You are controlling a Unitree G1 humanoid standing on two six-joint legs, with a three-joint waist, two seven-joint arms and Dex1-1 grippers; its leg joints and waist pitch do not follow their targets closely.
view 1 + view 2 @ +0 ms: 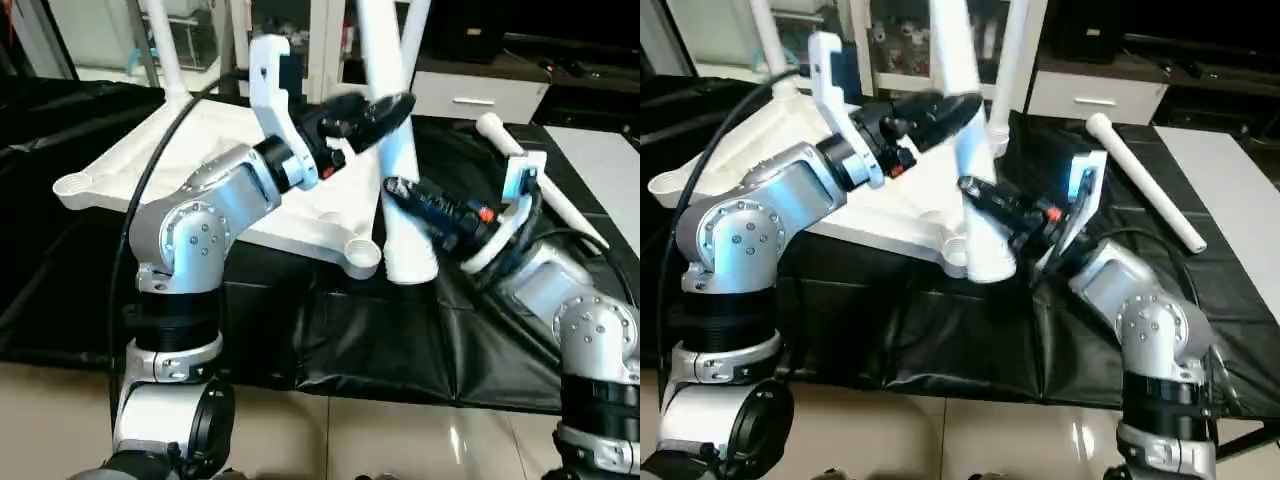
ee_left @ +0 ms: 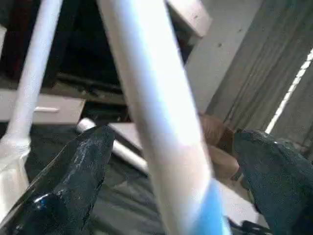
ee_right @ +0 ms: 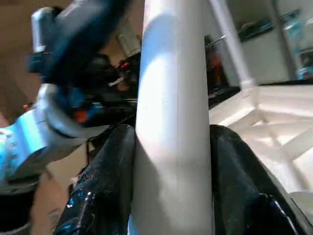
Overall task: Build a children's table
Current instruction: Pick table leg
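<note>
Standing near-upright at frame centre, the leg (image 1: 400, 200) is clamped low by the right gripper (image 1: 405, 200) (left gripper (image 1: 385, 110) spread wide around it higher up).

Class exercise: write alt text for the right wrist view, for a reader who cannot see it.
Two black fingers of the right gripper clamp a white leg that rises upright between them. The left gripper hovers open by the leg higher up, and the ribbed tabletop lies beyond.
</note>
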